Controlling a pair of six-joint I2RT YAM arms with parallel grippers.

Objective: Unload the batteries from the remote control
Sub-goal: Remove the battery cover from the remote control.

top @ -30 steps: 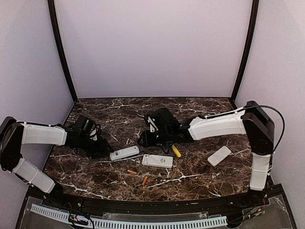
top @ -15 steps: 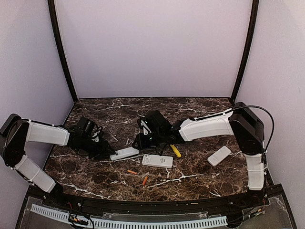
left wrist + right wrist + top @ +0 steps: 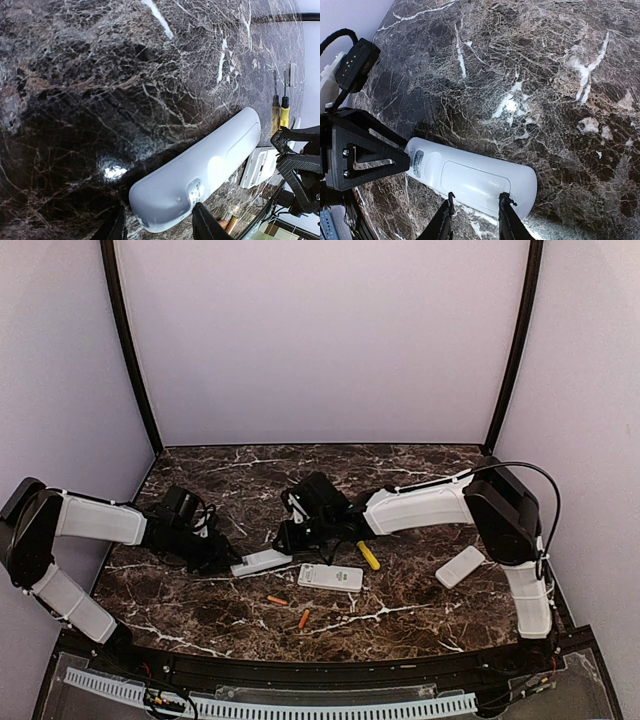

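Observation:
A white remote (image 3: 262,561) lies back side up on the marble table, its battery cover closed. In the left wrist view my left gripper (image 3: 157,227) straddles the near end of the remote (image 3: 200,175) and is closing on its sides. My right gripper (image 3: 474,212) is slightly open and empty. Its fingertips (image 3: 449,200) sit at the near edge of the remote's battery cover (image 3: 475,180). In the top view the right gripper (image 3: 290,537) is over the remote's right end and the left gripper (image 3: 218,556) is at its left end. Two orange batteries (image 3: 277,600) (image 3: 304,619) lie loose in front.
A second white remote (image 3: 330,577) lies just right of the first one, and a yellow-handled screwdriver (image 3: 369,556) lies beyond it. A third white piece (image 3: 460,566) lies at the right. The table's front edge (image 3: 320,655) is near the batteries.
The right arm has swung left and its gripper now sits over the remote's right end. The left gripper has stayed at the remote's left end.

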